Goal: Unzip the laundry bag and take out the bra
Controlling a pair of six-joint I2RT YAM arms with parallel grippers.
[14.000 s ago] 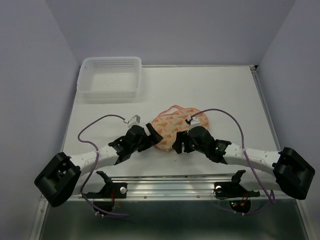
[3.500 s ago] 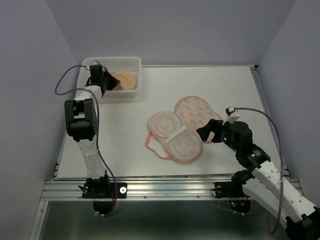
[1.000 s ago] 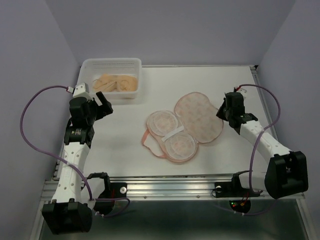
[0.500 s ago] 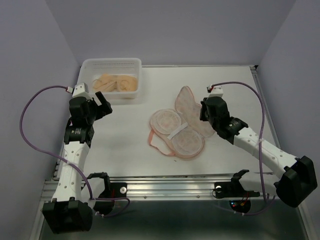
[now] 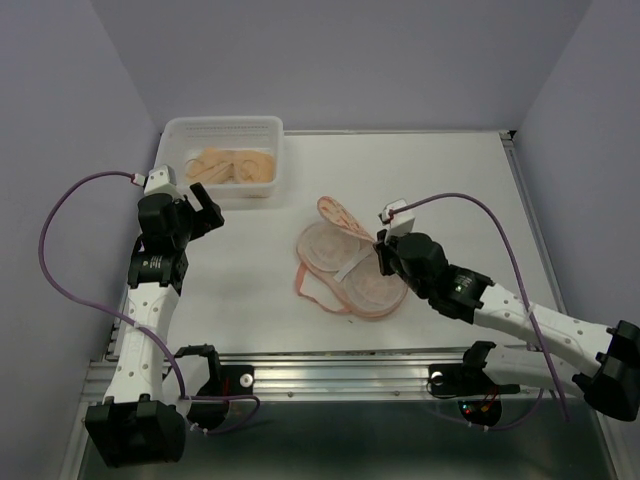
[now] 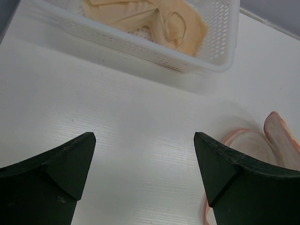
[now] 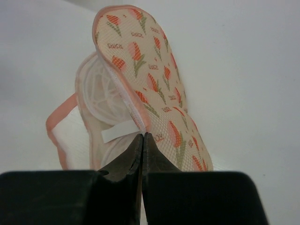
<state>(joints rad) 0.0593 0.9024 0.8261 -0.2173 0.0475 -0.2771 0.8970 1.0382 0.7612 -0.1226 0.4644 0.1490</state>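
- My right gripper (image 7: 142, 140) is clamped on the raised flap of the peach-pink printed fabric laundry bag (image 7: 159, 79).
- My left gripper (image 6: 144, 140) hangs with jaws apart; the plain beige soft bra (image 6: 136, 14) lies at twelve o'clock.

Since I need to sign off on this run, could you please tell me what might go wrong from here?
1. The right gripper is shut on only the thin edge of the raised flap of the laundry bag; the fabric could slip out and flop down.
2. The left gripper hangs open near the basket, apart from the bag, so nothing pins the lower half; a pull might drag the whole bag.
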